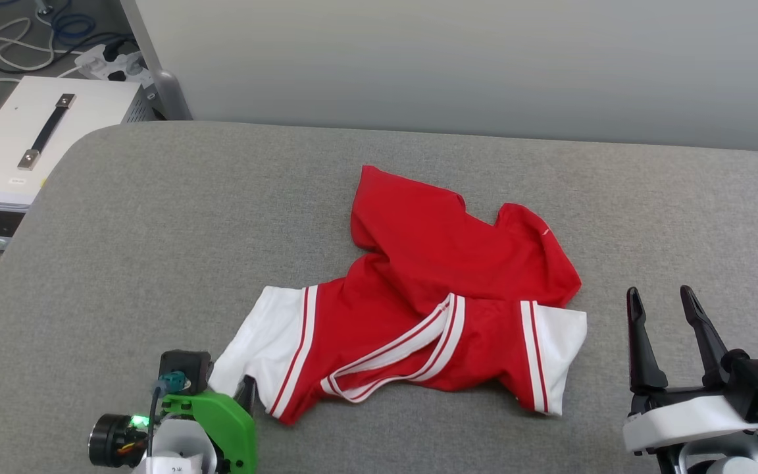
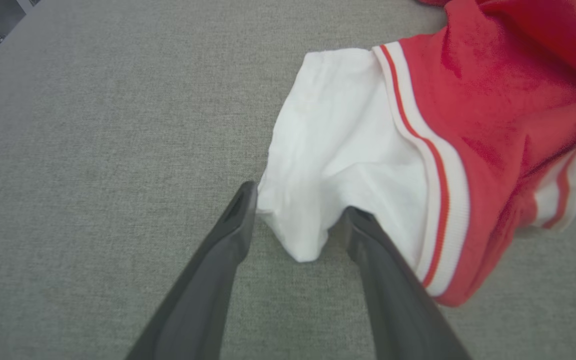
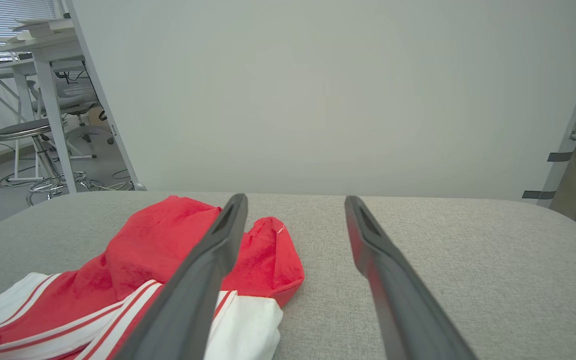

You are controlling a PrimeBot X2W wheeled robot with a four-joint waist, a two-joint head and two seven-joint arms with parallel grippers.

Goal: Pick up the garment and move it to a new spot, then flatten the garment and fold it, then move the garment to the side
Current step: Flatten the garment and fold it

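Both parted | left end effector [image 2: 301, 200] astride garment [image 1: 431, 263] sleeve | right end effector [image 1: 659, 291] above grey surface [image 1: 155, 230] | pale wall [image 1: 451, 59]

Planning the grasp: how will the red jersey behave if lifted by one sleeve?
Probably floppy: the garment lies crumpled in folds, so it should drape. Likely light, thin cloth. The open left gripper straddles a sleeve corner, which might slip.
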